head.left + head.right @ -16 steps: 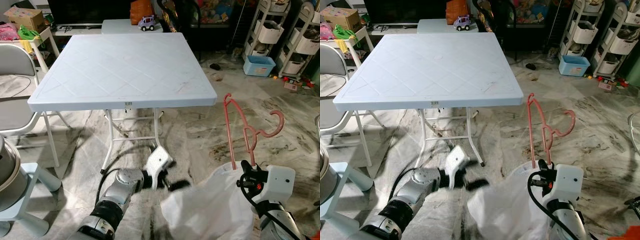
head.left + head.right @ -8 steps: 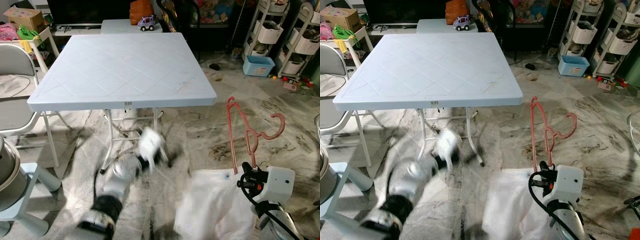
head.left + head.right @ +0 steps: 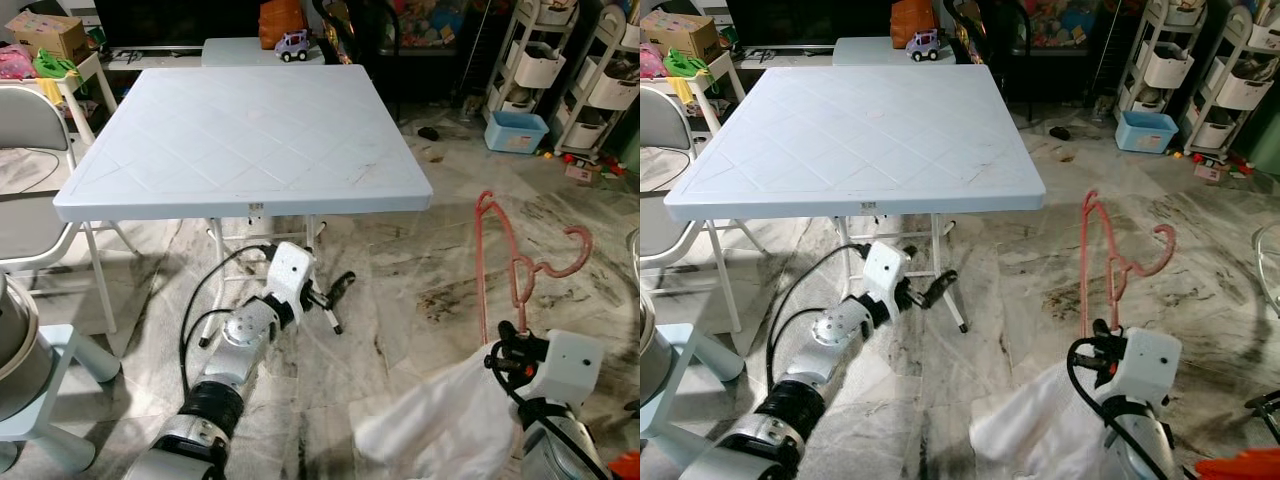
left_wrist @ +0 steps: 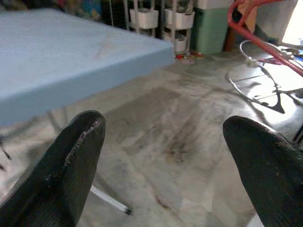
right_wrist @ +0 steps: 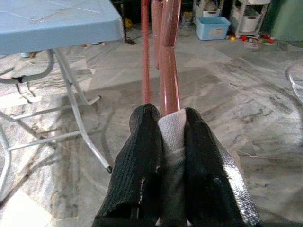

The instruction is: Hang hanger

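Since a second ago, the left gripper (image 3: 338, 300) has swung up a little to just under the edge of the pale blue table (image 3: 240, 140), and the white garment (image 3: 435, 430) is now drooping lower at the right arm.

From the head cameras, the pink hanger (image 3: 515, 265) is standing upright above the right gripper (image 3: 1102, 335) — thin plastic, its hook curling out to the right — over the marble floor (image 3: 1010, 270), well apart from the table. The white cloth is hanging from its lower end.

Through the left wrist camera, the two black fingers (image 4: 71, 170) are sitting wide apart with nothing between them, the table's top and side edge at the upper left.

Through the right wrist camera, the fingers (image 5: 142, 161) are pressing together on the hanger's pink bar (image 5: 168, 56) — a fold of white cloth pinched in with it.
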{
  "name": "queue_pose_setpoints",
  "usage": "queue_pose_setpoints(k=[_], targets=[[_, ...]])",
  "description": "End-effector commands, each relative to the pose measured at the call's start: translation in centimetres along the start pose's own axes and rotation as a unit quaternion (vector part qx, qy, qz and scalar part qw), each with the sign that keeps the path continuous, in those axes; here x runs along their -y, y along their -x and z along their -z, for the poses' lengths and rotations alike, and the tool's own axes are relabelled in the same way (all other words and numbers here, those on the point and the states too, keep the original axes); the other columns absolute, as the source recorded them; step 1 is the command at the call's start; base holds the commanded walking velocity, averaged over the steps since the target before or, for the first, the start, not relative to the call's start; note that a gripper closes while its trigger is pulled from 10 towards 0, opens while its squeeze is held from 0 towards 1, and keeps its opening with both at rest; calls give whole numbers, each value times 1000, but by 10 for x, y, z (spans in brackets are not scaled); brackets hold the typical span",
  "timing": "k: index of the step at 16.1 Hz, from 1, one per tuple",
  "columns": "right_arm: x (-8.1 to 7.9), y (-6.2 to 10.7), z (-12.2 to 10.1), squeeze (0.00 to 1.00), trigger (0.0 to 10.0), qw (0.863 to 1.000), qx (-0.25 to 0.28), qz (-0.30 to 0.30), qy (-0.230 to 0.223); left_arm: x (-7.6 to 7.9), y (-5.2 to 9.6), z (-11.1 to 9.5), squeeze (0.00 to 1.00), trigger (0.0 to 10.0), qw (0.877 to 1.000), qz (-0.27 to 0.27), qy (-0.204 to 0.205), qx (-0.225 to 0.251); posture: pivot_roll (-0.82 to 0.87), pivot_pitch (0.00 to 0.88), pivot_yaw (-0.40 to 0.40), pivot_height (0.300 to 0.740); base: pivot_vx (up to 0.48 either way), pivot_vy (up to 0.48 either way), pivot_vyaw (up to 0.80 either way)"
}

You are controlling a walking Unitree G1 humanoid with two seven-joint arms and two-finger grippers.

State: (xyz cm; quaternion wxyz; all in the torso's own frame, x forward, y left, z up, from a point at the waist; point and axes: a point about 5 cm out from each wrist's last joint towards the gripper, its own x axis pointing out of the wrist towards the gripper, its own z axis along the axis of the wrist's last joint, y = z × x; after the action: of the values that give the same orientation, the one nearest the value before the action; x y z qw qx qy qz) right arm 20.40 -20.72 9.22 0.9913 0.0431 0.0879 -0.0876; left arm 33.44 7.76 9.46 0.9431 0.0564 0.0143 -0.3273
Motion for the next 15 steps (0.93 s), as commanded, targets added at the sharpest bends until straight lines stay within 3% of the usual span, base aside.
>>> queue_pose_setpoints(k=[1,2,3,4,5,7,9,10,12,15], targets=[[-6,1,-7,0,10000,999,10,-38,17,-1,-3,-15,1000,10000,998,29,-44,21,66,0,-63,740,0,0,0],[-7,2,-5,0,10000,997,0,-61,48,-2,-2,-17,1000,10000,997,44,-60,20,67,0,-61,740,0,0,0],[-6,5,-1,0,10000,988,-24,-105,114,-6,-2,-18,537,10000,994,66,-88,17,64,0,-57,740,0,0,0],[-2,8,0,0,10000,979,-38,-127,152,-8,-1,-19,349,10000,992,72,-101,15,64,0,-57,740,0,0,0],[19,15,-5,0,10000,946,-60,-177,265,-12,-4,-18,0,10000,992,69,-107,5,53,0,-53,740,0,0,0],[38,20,-13,0,10000,917,-83,-208,330,-6,-7,-18,0,10000,987,99,-125,-2,47,0,-50,740,0,0,0],[50,28,-17,0,10000,871,-113,-266,397,0,-5,-16,0,10000,980,152,-126,-5,44,0,-49,740,0,0,0],[52,30,-18,0,10000,864,-118,-278,404,2,-4,-14,0,10000,977,168,-129,-7,42,0,-48,740,0,0,0],[51,36,-32,0,10000,829,-130,-347,418,6,2,-7,0,10000,963,234,-134,-20,41,1,-45,740,0,0,0],[40,41,-48,0,10000,811,-126,-400,407,15,5,-3,0,10000,947,298,-117,-27,36,5,-45,740,0,0,0]])
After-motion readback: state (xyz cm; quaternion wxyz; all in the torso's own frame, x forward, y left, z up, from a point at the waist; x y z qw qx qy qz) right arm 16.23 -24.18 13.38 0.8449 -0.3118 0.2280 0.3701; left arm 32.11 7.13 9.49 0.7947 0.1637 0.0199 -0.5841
